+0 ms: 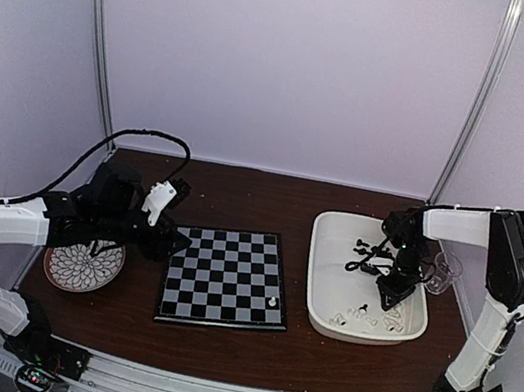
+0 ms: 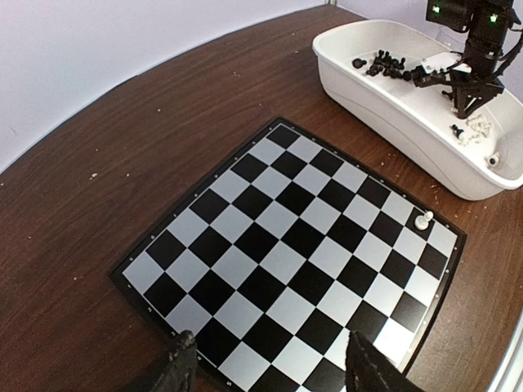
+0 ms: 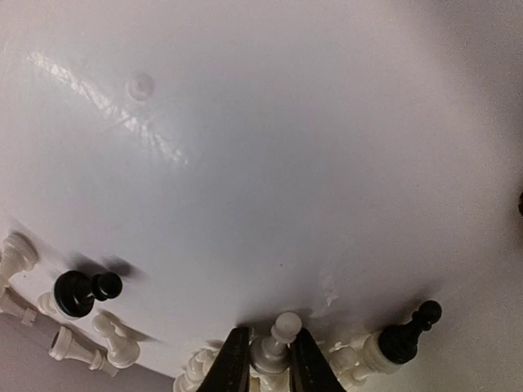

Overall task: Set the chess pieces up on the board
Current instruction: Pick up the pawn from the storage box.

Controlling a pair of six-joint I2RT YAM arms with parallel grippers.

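**Right end effector clamps a pawn in the tray; left end effector hangs open at the board**

The right end effector is down inside the white tray; its two fingers press on both flanks of an upright white pawn, so it is gripping that pawn; whether the pawn's base is off the tray floor cannot be told. The tray holds the loose chess pieces. Just right of the fingers a black piece leans among white ones. Well to their left another black piece lies on its side beside several white ones. In the top view a dark cluster lies at the tray's far end, beyond the end effector.

The left end effector hovers with its fingers spread wide and nothing between them. It hangs over the edge of the board farthest from the tray. Ahead of it and to its right, a lone white piece stands upright on a square near the tray-side edge. A round patterned plate lies on the table just behind this end effector, under its arm.
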